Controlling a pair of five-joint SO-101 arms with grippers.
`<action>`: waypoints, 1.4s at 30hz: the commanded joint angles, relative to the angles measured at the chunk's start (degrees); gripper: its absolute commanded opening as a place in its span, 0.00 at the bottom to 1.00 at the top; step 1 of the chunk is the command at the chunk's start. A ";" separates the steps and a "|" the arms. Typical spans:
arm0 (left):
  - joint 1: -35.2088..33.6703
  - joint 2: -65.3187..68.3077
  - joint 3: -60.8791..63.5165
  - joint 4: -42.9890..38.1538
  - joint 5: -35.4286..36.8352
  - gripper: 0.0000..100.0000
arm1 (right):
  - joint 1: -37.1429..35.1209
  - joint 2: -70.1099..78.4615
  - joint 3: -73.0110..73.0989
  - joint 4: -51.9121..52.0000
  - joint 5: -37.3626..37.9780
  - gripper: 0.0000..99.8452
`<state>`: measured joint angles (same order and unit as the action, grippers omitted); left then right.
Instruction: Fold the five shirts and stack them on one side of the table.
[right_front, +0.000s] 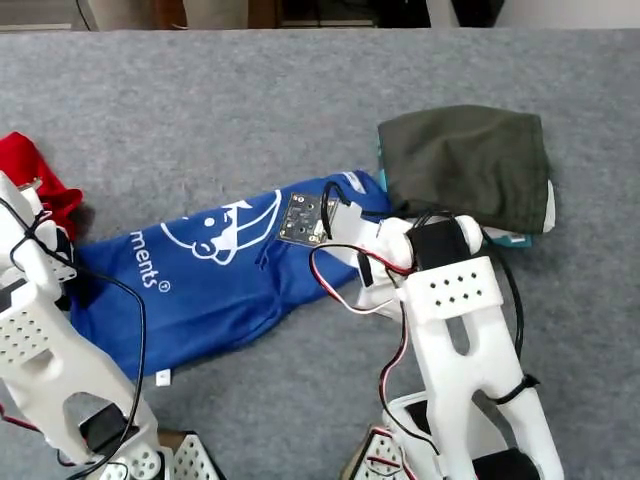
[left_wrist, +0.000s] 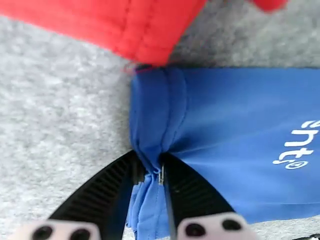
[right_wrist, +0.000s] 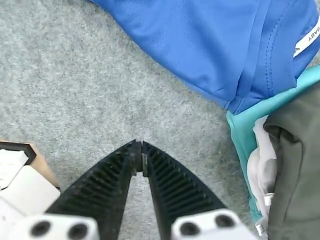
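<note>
A blue shirt (right_front: 200, 280) with white print lies loosely spread across the middle left of the grey table. My left gripper (left_wrist: 150, 170) is shut on its bunched edge (left_wrist: 150, 150), right beside a crumpled red shirt (left_wrist: 125, 25) at the table's left side (right_front: 30, 170). On the right, a folded dark olive shirt (right_front: 465, 165) tops a stack with teal (right_wrist: 245, 135) and white (right_wrist: 260, 165) cloth under it. My right gripper (right_wrist: 139, 150) is shut on nothing, low over bare carpet between the blue shirt's collar end (right_wrist: 200, 40) and the stack.
The grey carpeted table (right_front: 200, 100) has free room along the far side and at the near middle. The left arm (right_front: 30, 330) and right arm (right_front: 460, 300) rise from the near edge. A small white tag (right_front: 162, 377) lies by the blue shirt's near edge.
</note>
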<state>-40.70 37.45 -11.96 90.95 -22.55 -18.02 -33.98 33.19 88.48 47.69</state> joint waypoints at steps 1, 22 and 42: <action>-2.20 -0.04 -4.22 -0.62 0.53 0.02 | 0.75 -1.80 -3.21 0.35 -0.79 0.00; -17.58 -18.59 -24.53 10.02 -15.21 0.02 | 4.70 -1.80 -12.26 -2.64 -9.41 0.00; 31.91 -46.55 0.44 9.76 7.38 0.02 | 4.97 -2.42 -5.93 -5.10 -22.33 0.00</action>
<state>-18.11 -5.01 -14.15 100.09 -19.65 -14.07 -34.24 27.30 84.35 27.47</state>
